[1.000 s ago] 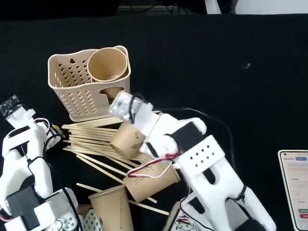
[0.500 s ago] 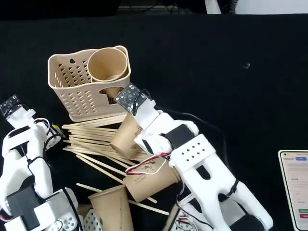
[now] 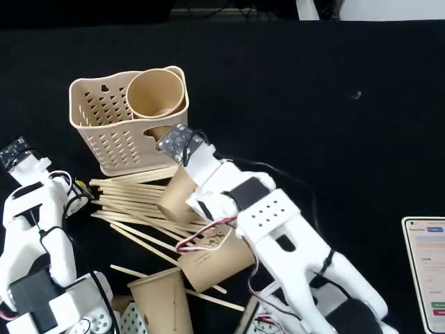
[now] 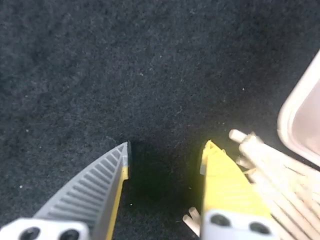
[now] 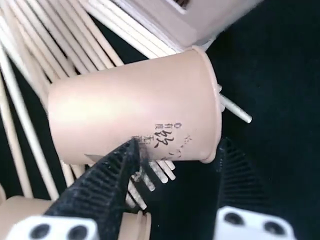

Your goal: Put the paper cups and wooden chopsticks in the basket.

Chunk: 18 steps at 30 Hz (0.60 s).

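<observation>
One paper cup (image 3: 156, 94) is already stood in the basket (image 3: 104, 129) at the upper left of the high view, and three more lie outside it. The step in hand is judged to be the pick-up of the lying cup (image 5: 135, 110). It is found on its side across the wooden chopsticks (image 3: 132, 198), just below the basket and left of centre.

The right gripper (image 5: 177, 145) is held wide open at that cup's rim end. One jaw appears to be set against the wall by the print and the other is off beyond the rim, so nothing is gripped yet. For the next move the jaws would need to be closed on the cup, and the cup lifted over the basket's edge.

The left gripper (image 4: 165, 150) is likewise open and empty, over bare table (image 4: 100, 60) beside the chopstick ends, at the far left of the high view.

Lower in the high view a tipped cup (image 3: 212, 257) is seen beneath the right arm (image 3: 278, 223), and a bottom cup (image 3: 163, 303) at the frame's lower edge. The loose chopsticks under the lying cup could be dragged along with it, and little room is left by the basket wall close by. A phone (image 3: 425, 268) at the right edge is well apart.
</observation>
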Motion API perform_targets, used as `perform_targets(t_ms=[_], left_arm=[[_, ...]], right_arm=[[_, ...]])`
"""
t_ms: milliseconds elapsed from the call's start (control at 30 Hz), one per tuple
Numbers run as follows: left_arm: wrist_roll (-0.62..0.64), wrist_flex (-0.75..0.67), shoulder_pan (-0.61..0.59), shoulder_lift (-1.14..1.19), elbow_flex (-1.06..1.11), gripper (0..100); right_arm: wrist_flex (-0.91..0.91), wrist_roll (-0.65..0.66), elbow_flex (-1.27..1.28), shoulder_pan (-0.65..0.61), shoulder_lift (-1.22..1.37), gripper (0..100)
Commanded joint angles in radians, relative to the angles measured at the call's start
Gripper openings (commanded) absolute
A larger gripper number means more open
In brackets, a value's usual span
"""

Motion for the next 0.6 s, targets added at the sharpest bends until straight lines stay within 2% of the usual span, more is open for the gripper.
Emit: perform_targets(t_ms=[0,300,567], left_arm=[[0.011,-0.025,0.012,-0.026,0.002,23],[0.011,-0.025,0.012,-0.026,0.002,23],[0.011,-0.025,0.012,-0.026,0.002,23]], right_arm=[[-0.017,-0.009,-0.028,0.015,0.044,25.8],[-0.002,-0.049,-0.073,0.068,0.051,25.8],[-0.068,-0.183,-0.059,-0.081,0.059,25.8]])
